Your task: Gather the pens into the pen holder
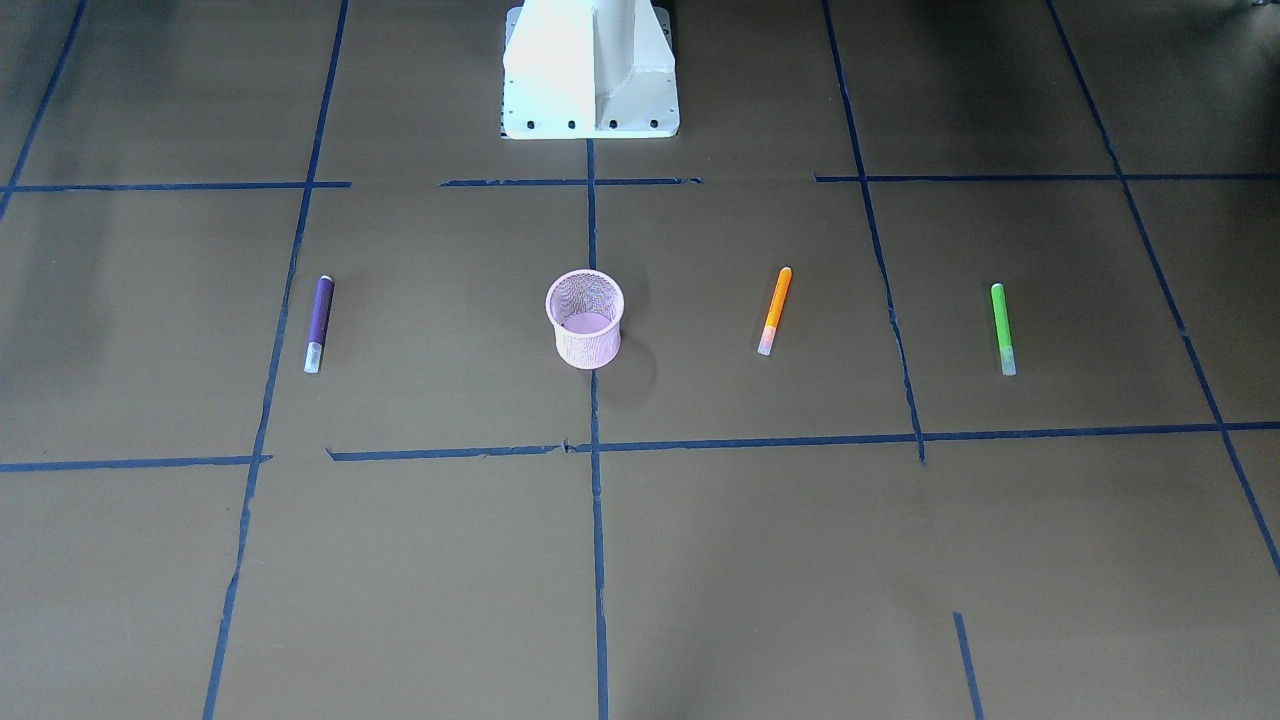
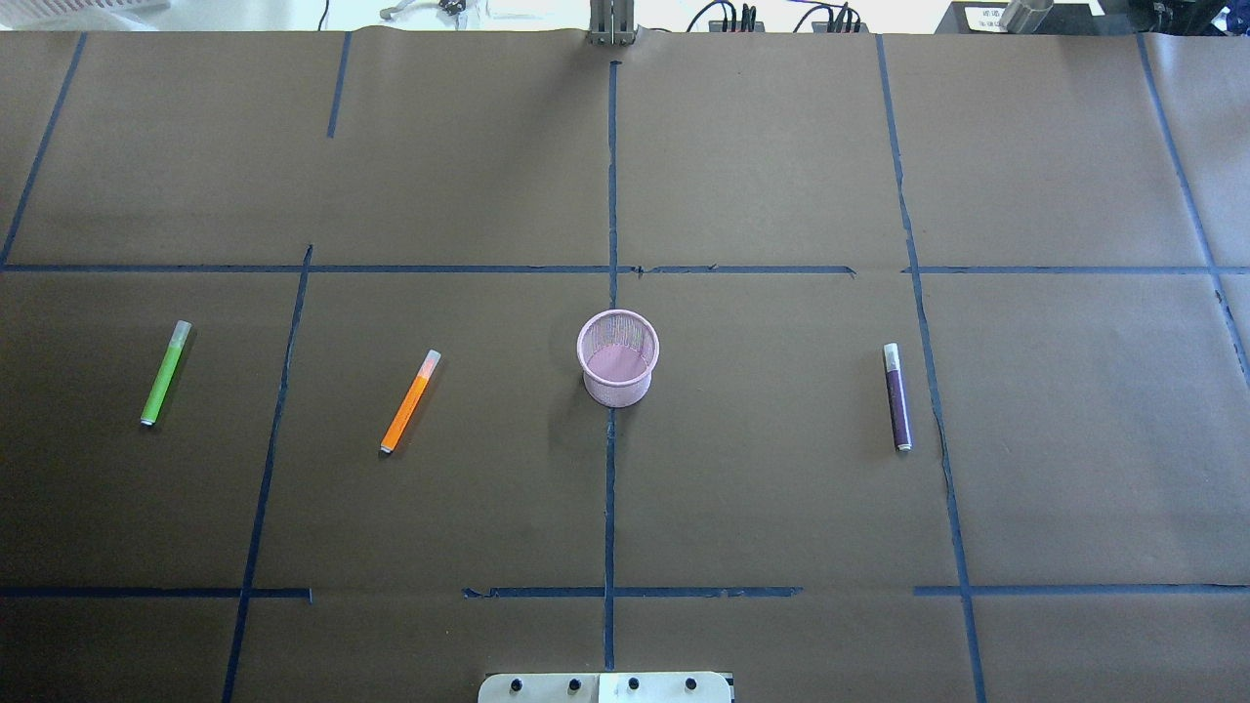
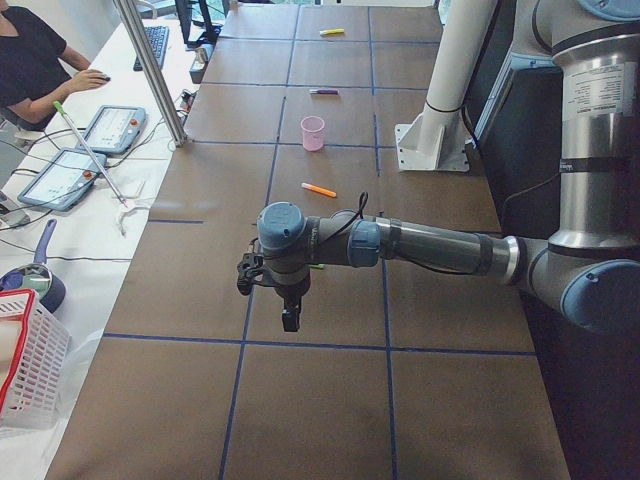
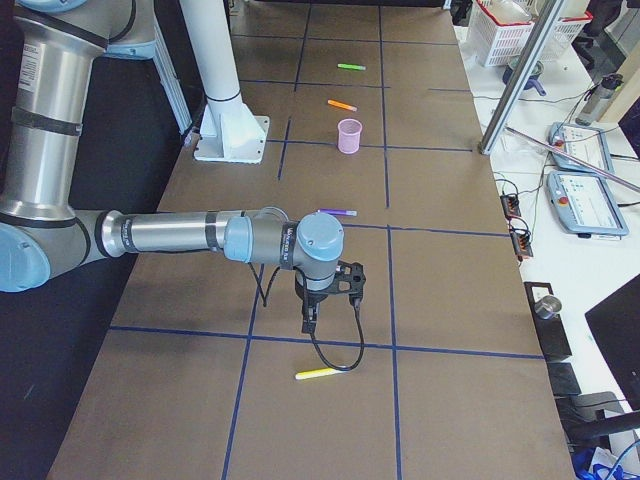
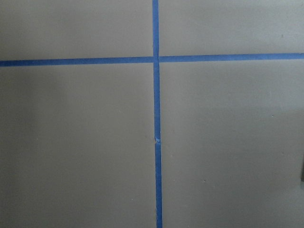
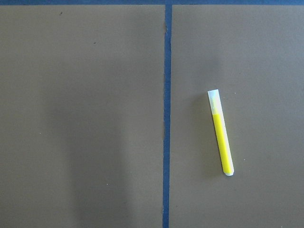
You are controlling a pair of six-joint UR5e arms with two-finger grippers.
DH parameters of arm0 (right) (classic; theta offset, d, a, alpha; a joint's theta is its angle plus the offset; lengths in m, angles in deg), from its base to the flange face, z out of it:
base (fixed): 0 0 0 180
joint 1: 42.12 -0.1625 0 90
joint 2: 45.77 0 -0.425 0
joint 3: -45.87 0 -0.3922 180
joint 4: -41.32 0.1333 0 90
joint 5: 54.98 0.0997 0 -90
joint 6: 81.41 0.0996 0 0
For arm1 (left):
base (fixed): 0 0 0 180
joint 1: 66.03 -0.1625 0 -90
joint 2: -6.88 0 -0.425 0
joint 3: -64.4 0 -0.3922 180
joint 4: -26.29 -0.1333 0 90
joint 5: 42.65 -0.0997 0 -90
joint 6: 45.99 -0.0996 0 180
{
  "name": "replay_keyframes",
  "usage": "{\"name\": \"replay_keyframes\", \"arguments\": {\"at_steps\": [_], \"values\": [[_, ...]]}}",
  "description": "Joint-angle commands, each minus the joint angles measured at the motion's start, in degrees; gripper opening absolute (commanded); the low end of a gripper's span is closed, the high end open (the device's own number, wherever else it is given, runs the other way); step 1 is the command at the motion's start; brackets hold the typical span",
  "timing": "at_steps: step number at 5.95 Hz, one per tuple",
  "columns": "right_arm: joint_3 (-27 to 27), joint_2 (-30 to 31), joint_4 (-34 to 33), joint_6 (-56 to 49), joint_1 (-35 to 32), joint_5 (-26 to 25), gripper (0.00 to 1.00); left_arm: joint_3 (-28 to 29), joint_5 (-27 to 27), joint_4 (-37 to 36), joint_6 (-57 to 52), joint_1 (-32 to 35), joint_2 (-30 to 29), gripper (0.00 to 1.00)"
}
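The pink mesh pen holder (image 1: 588,345) (image 2: 617,389) stands upright mid-table with nothing in it. Lying flat around it are an orange pen (image 2: 410,400) (image 1: 774,310), a green pen (image 2: 165,373) (image 1: 1002,328) and a purple pen (image 2: 897,396) (image 1: 319,323). A yellow pen (image 6: 221,133) (image 4: 320,374) lies far out at the table's right end. My left gripper (image 3: 290,315) hangs over the table beyond the green pen. My right gripper (image 4: 310,320) hangs high over the table near the yellow pen. Both show only in side views, so I cannot tell whether either is open or shut.
The white robot base (image 1: 590,70) sits at the table's robot-side edge. Blue tape lines grid the brown surface. A person (image 3: 30,60) sits at a side desk with tablets (image 3: 110,128), a metal pole (image 3: 150,70) and a white basket (image 3: 25,360).
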Motion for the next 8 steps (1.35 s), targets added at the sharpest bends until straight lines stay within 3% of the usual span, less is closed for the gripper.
{"name": "replay_keyframes", "arguments": {"at_steps": [1,8], "values": [[-0.1,0.1,0.1,-0.2,0.0,0.2,1.0,-0.4,-0.2,0.1,-0.1,0.0,0.6,1.0],[-0.1,0.1,0.1,-0.2,0.1,0.5,1.0,-1.6,0.7,0.4,1.9,0.0,1.6,1.0]]}}
